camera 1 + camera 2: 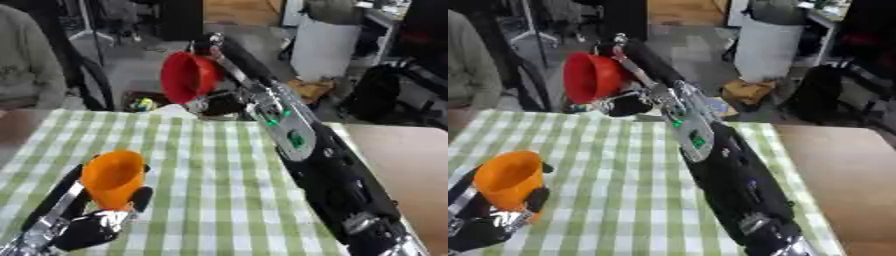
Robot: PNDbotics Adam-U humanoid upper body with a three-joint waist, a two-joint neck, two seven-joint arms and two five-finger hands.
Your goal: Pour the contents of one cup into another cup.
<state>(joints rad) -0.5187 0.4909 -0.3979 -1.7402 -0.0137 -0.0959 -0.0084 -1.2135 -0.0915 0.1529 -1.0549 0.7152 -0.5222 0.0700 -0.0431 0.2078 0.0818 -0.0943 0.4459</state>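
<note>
Seen from the head camera above a counter (219, 200) spread with a green-and-white checked cloth. Held up at the counter's far edge, well above the cloth: a red plastic cup (188, 77), tipped steeply onto its side with the open mouth turned toward the near-left. Gripped by the right hand (219, 97), fingers curled round the cup's far wall, the long black-and-silver right arm (302, 145) stretched diagonally over the counter from the near-right corner. Held near the counter's near-left corner, well above the cloth: an orange plastic cup (112, 177), roughly upright and leaning slightly, mouth open to the camera, interior not readable. Clasped from below and both sides by the left hand (92, 225), dark fingers (140, 197) wrapped against the cup's lower wall. Kept well apart, the red cup far beyond and to the right of the orange one, with bare checked cloth between them.
</note>
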